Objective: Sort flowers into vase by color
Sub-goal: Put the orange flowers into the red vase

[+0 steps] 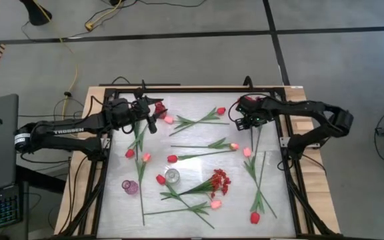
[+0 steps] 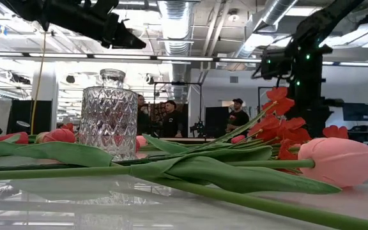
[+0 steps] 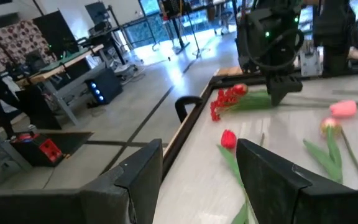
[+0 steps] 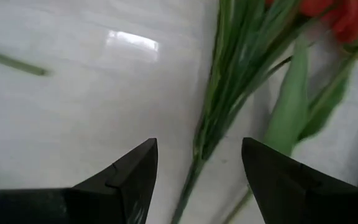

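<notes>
Both arms sit at the far side of the table (image 1: 112,213), none of the flowers yet in a vase.

Left claw (image 1: 151,121): fingers apart, nothing between them, near the far-left corner just beside a small dark-red glass vase and a pink tulip bud (image 1: 169,119).

Right claw (image 4: 197,171): fingers apart over a bundle of green stems (image 4: 219,106); the stems run between the fingers but we see no contact. In the high view it hangs near the far-right corner of the table.

Flowers lie scattered flat across the table: red tulip buds (image 1: 172,159), pink buds (image 1: 247,152), a red blossom spray (image 1: 219,181) near the middle. Clear glass vase (image 1: 172,176) stands upright mid-table; a small purple vase (image 1: 130,187) stands near the left edge.

Risks, as we judge them:
- Several stems overlap under the right claw; closing here may take more than one flower, possibly of mixed colour.
- Thin stems may slip or pivot in the grip, so the bud swings.
- Narrow vase necks and a light vase: a misaligned stem could tip it.
</notes>
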Available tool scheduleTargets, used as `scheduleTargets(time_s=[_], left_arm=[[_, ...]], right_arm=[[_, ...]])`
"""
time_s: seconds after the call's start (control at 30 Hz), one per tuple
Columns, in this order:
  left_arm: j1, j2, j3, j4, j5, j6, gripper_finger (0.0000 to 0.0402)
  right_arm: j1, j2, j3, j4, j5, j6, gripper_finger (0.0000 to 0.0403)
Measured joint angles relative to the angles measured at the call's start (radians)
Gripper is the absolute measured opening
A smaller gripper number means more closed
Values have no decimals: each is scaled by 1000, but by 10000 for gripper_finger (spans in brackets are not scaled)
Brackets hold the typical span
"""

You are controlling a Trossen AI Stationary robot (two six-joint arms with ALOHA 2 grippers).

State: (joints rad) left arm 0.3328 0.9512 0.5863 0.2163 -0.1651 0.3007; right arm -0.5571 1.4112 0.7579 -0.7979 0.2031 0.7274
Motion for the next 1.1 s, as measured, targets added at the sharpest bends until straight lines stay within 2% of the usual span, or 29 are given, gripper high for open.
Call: scheduleTargets(time_s=[0.2, 0.33, 0.53, 0.77, 0.93, 1.1], left_arm=[[12, 0, 0, -32, 0, 18, 195], [26, 0, 0, -58, 3, 17, 195], [41, 0, -1, -101, 6, 8, 195], [42, -1, -1, -95, 102, 8, 195], [42, -4, -1, -106, 114, 1, 195], [49, -23, -1, -98, 298, 14, 195]], right_arm=[[-52, 7, -58, 119, 2, 5, 258], [-70, 4, -75, 157, -4, 2, 235], [-95, 35, -76, 159, -17, -3, 157], [-104, 90, -71, 206, -17, -52, 37], [-93, 31, -74, 234, 4, -55, 33], [-92, -93, -66, 311, 31, -68, 44]])
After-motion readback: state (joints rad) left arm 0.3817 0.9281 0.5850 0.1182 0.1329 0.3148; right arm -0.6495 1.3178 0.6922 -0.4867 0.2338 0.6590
